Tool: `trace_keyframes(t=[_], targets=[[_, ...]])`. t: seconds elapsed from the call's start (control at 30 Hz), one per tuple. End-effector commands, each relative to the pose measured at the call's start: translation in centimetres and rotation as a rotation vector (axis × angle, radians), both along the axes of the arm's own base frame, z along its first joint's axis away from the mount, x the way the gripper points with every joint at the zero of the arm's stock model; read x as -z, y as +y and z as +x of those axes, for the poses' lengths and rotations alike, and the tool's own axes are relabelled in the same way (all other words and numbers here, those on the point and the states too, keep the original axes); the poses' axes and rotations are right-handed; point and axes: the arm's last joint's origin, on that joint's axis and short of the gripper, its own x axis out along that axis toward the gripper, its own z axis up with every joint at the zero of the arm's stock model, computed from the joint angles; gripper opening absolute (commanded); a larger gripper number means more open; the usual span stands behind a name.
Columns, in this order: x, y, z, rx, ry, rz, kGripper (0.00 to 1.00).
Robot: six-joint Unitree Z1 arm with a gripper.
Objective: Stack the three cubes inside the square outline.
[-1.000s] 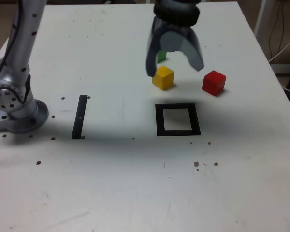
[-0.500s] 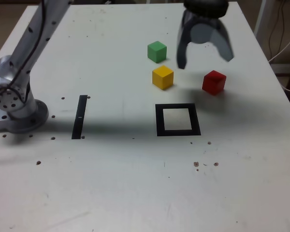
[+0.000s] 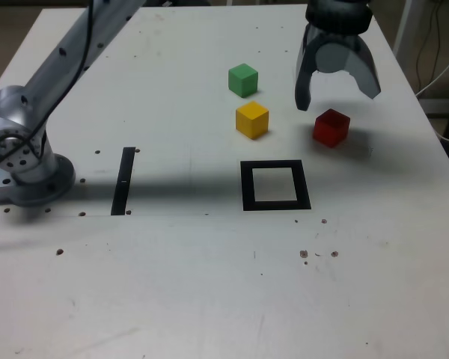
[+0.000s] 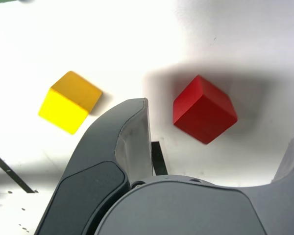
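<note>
The red cube [image 3: 331,127] sits on the white table toward the exterior view's right. My gripper [image 3: 337,99] hangs open just above and behind it, fingers spread wide with nothing between them. In the wrist view the red cube [image 4: 204,108] lies between my two fingers [image 4: 130,132], apart from both. The yellow cube [image 3: 252,120] rests to the left of the red one, also seen in the wrist view [image 4: 68,102]. The green cube [image 3: 242,79] stands farther back. The square outline [image 3: 275,185] lies nearer the front, with nothing inside it.
A narrow black strip [image 3: 123,180] lies on the table at the exterior view's left, near the arm's base [image 3: 22,168]. Small dark specks dot the table's front part. The table's right edge runs close to the red cube.
My gripper has swung from above the yellow cube toward the exterior view's right, ending over the red cube. It stayed open. The green cube, hidden before, is now uncovered.
</note>
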Motion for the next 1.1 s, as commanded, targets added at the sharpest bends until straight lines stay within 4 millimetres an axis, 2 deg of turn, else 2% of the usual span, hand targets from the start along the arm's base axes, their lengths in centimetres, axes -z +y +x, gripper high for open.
trace_keyframes(t=[0.0,0.37,0.77,1.07], targets=[[0.17,0.24,0.09,0.006,0.009,-0.005,1.00],[0.50,0.36,0.33,0.062,0.010,-0.010,0.99],[0.01,0.49,0.32,0.388,-0.001,-0.019,1.00],[0.03,0.41,0.33,0.489,-0.001,-0.024,0.99]])
